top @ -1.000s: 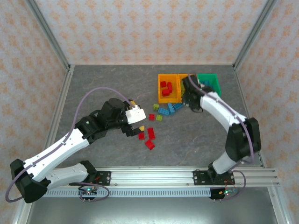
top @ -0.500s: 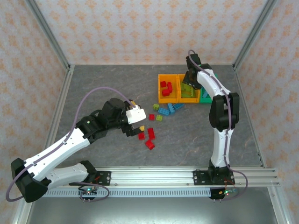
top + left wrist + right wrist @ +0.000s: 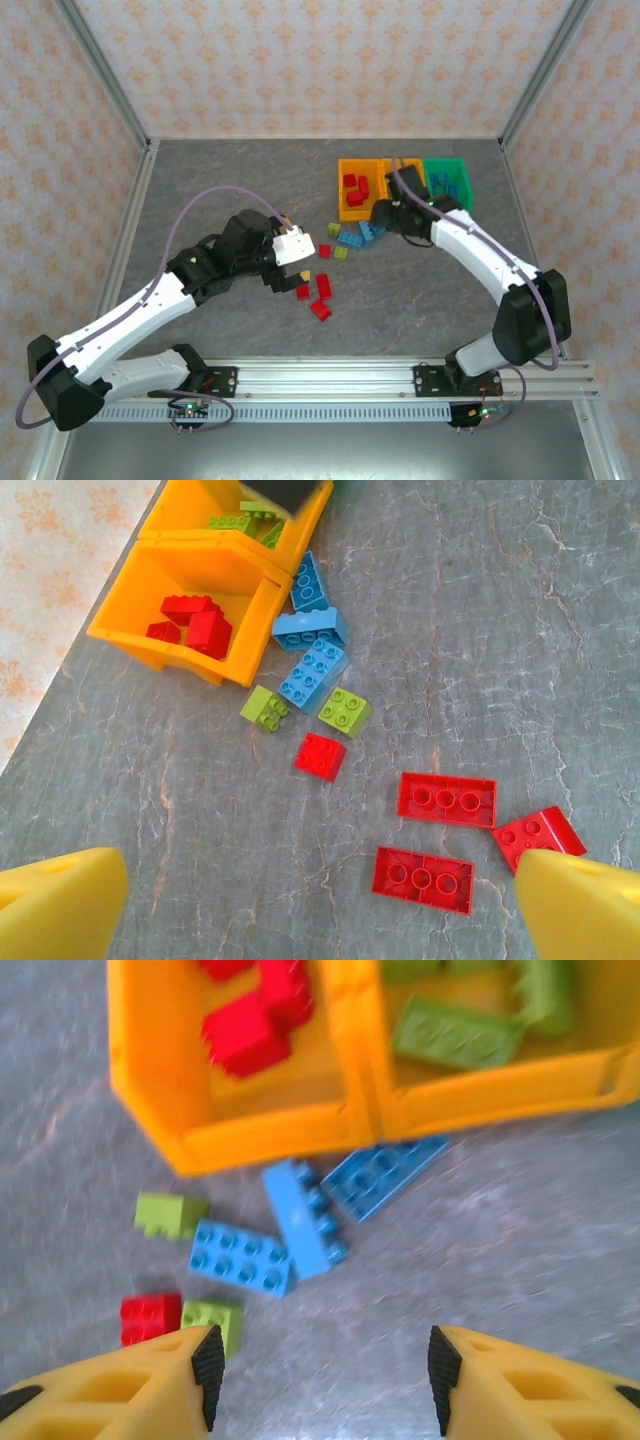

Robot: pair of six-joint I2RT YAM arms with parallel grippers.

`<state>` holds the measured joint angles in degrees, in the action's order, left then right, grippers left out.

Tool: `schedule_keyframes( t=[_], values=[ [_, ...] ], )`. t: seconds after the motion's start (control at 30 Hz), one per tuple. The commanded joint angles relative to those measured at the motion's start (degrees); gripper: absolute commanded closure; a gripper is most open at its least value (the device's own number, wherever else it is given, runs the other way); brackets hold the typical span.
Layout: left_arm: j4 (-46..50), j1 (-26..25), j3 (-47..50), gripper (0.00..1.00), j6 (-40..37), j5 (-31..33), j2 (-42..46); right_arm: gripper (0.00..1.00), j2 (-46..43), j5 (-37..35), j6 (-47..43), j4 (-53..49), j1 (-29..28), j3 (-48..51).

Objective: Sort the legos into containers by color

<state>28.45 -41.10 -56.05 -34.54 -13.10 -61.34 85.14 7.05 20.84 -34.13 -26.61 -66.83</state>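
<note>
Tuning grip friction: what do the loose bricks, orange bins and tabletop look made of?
Loose bricks: hard moulded plastic, glossy; crisp studs, light glints. Orange bins: thin-walled plastic, smooth, slight sheen. Tabletop: grey, pale veins, matte; stone-look, possibly printed laminate or mat, can't tell.

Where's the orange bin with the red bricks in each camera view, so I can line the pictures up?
Top external: orange bin right of centre, in the upper half.
Left wrist: upper left, with the lime-brick bin just beyond it.
Right wrist: upper left, with the lime-brick bin on its right.
Shared landmark: the blue two-by-four brick lying just outside that bin.
</note>
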Motion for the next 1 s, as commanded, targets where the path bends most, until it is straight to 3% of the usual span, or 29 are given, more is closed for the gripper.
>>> schedule_keyframes(
  t=[0.0, 0.47, 0.73, 0.97],
  values=[
    [-1.0, 0.6, -0.1, 0.0, 0.2, -0.2, -0.4, 0.42, 3.7, 1.2, 1.7, 5.2, -1.9, 2.1],
    [-0.8, 0.5, -0.1, 0.0, 0.0, 0.1, -0.1, 0.45, 22.7, -3.0, 1.3, 7.8, -1.7, -6.2],
    [-0.8, 0.5, -0.1, 0.0, 0.1, 0.1, 0.0, 0.66, 24.8, -1.3, 3.2, 9.9, -0.6, -6.0],
    [-0.8, 0.5, -0.2, 0.0, 0.1, 0.0, -0.2, 0.77, 22.5, 0.2, 4.0, 10.0, -0.6, -3.7]
  ],
)
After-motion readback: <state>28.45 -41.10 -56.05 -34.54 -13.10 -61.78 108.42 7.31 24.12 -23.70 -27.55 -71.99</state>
